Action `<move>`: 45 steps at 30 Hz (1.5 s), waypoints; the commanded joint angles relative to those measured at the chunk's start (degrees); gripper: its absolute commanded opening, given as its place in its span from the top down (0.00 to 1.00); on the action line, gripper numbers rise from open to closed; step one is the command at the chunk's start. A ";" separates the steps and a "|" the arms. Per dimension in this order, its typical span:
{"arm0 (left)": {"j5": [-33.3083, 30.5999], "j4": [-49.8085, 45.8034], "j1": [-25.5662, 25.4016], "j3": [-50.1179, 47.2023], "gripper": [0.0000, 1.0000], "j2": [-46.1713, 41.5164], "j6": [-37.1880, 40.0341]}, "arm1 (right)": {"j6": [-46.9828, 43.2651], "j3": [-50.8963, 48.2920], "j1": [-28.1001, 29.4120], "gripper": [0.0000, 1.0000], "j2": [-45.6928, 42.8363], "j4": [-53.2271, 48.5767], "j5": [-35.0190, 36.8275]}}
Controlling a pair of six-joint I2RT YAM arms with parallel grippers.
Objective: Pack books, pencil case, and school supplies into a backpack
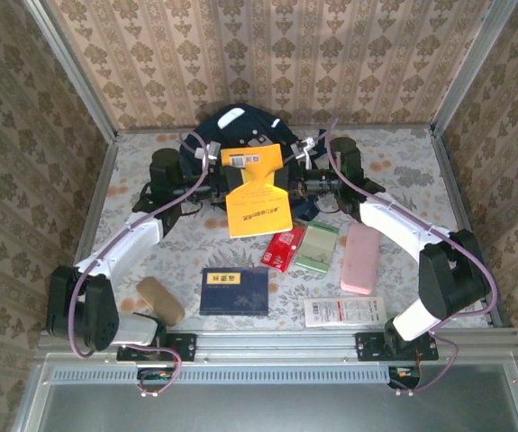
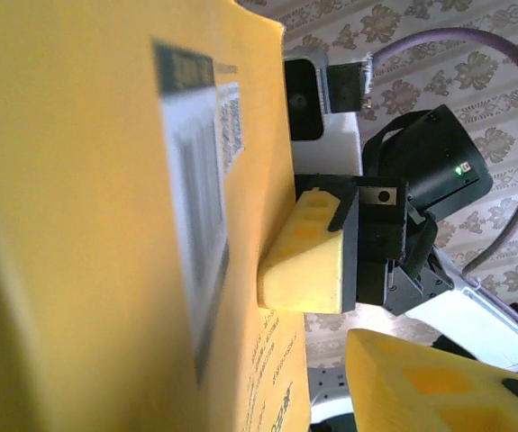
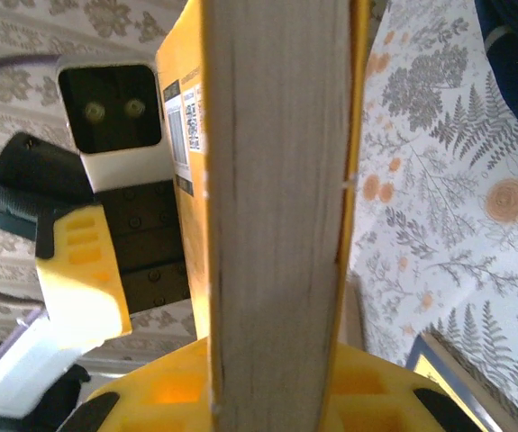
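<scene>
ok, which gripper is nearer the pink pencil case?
Right. The right gripper is at the right edge of the yellow-orange book, beyond and left of the pink pencil case; the left gripper is at its left edge, farther away.

The left arm (image 1: 125,241) and right arm (image 1: 401,223) share white shells and black joints, each trailing a purple-grey cable (image 2: 466,36). Their fingers (image 2: 308,256) are yellow (moulded with square recesses) on black screwed mounts (image 2: 380,238), a white camera housing (image 2: 329,126) at 12 o'clock.
</scene>
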 commanded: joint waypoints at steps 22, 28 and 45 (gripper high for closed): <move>-21.52 18.90 1.71 -3.00 1.00 -3.32 -11.68 | 34.06 -19.55 0.49 0.55 -0.94 52.54 16.70; -26.73 21.76 -0.26 -0.92 1.00 -0.91 -12.67 | 37.19 -20.29 3.93 0.49 1.26 61.56 24.61; -34.29 18.55 -4.10 0.46 1.00 0.81 -11.39 | 27.38 -20.28 10.26 0.93 -3.43 50.55 44.79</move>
